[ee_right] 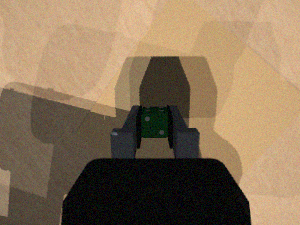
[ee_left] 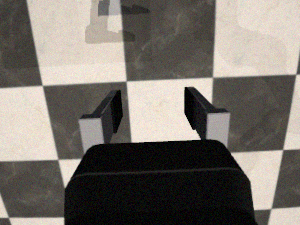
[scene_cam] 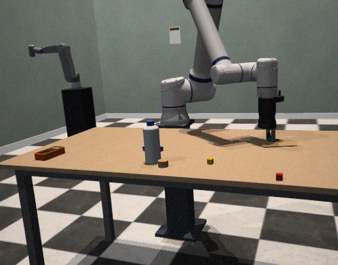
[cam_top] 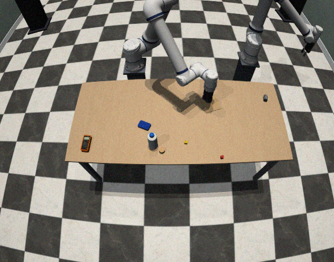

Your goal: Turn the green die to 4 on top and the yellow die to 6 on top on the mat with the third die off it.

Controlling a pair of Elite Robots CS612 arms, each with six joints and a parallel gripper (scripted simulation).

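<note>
The right tool [cam_top: 208, 101] [scene_cam: 270, 140] [ee_right: 154, 118], part-open with its pads flanking the green die [scene_cam: 269, 138] [ee_right: 154, 123] at the thin mat [cam_top: 213, 110] [scene_cam: 279, 145] (grip unconfirmed), should take this presumably light, rigid cube squarely by opposite faces, as its edges could slip.

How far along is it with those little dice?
Already right: the red die sits off the mat. In hand: the green die, between the right gripper's fingers, two pips facing its camera. Left: finishing green, then turning and moving the yellow die, also off the mat.
</note>
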